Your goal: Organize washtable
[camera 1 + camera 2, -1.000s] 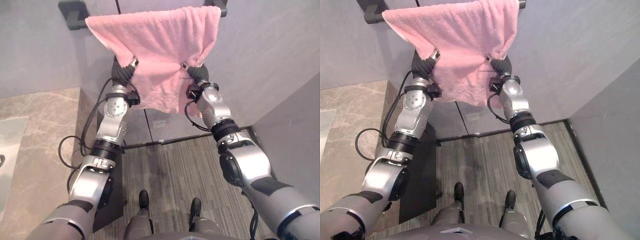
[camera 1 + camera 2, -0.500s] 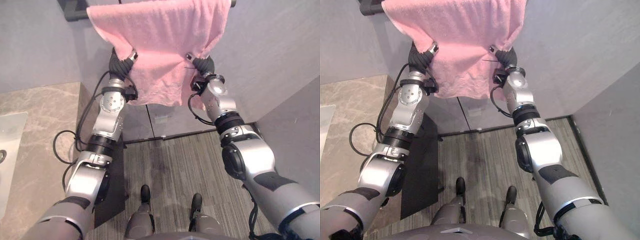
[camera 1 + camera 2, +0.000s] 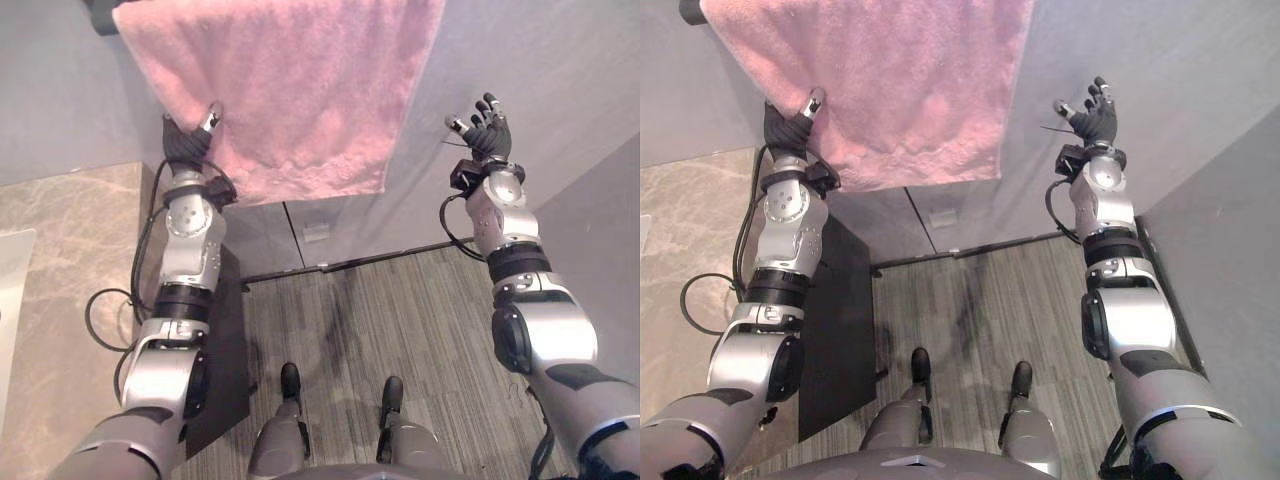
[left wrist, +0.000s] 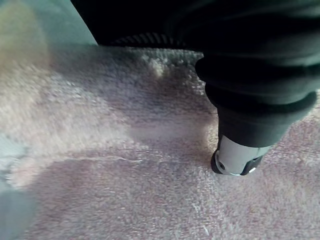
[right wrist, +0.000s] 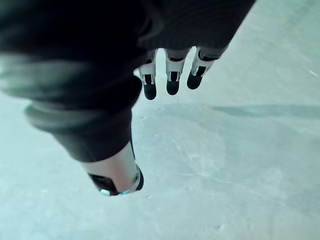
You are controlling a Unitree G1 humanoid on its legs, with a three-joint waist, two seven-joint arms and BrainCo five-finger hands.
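Left hand (image 3: pixel 186 143) at lower left edge of towel (image 3: pixel 290 90), the nearer hand; cannot tell if it grips. Right hand (image 3: pixel 488 135) splayed, empty, well right of towel.

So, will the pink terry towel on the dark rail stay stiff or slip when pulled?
Probably floppy: the pink terry towel hangs limp with a wavy hem. It likely slides if tugged, being merely draped over the dark rail.
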